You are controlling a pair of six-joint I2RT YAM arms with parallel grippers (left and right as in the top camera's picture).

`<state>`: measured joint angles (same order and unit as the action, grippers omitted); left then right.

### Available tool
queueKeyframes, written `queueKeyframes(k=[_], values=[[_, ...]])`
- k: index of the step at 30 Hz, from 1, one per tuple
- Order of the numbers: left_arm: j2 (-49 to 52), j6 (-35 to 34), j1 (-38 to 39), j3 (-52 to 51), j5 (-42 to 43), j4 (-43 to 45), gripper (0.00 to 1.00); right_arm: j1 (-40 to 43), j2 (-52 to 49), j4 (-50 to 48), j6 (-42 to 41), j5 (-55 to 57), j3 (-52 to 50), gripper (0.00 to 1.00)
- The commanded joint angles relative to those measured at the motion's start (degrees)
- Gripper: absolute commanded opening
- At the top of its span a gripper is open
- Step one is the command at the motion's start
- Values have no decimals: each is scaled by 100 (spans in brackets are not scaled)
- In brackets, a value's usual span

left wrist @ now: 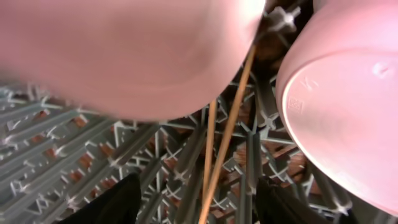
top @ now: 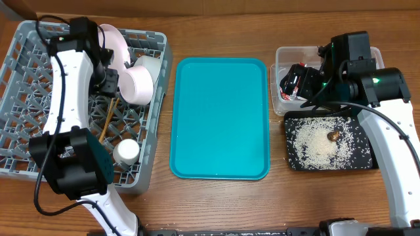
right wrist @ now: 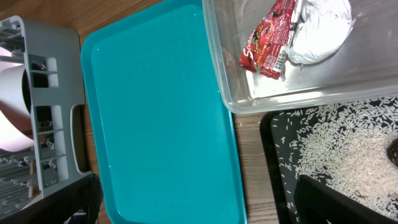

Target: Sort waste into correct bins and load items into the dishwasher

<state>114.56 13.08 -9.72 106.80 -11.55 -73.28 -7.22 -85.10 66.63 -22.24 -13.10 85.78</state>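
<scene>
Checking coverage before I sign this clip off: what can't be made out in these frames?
- Overhead: the right arm covers much of the clear tub; the tissue shows only from the right wrist, cut off by the top edge.
- Left wrist: a pale dish, blurred, fills the top, too close to identify.
- Overhead: the left gripper hides its own fingertips.

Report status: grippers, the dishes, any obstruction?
Left gripper open over chopsticks in dish rack. Right gripper open, empty. Bowl, cup racked; wrapper, tissue in clear tub; rice on black tray. No obstruction seen.
</scene>
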Motion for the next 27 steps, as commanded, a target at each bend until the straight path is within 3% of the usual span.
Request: queueKeyframes(k=[1,6,7,8,17,27], values=[[-472,-505,136,721,319,-160,59,-11,17,-31,11,24,4,100],[-1104,-610,610,1425,1360,-511,53,-11,17,-31,11,24,4,100],[-1252,-662,754,1473,1506,-553,63,-11,17,-31,11,24,4,100],[-1414,-741,931,1480,1639,-562,100,-11,17,-31,11,24,4,100],[-1694,-798,2061,1475,1904,-452,100,-11,17,-31,11,24,4,100],[-1663,-798,2256,1475,1904,-452,100,-11,17,20,13,26,4,100]])
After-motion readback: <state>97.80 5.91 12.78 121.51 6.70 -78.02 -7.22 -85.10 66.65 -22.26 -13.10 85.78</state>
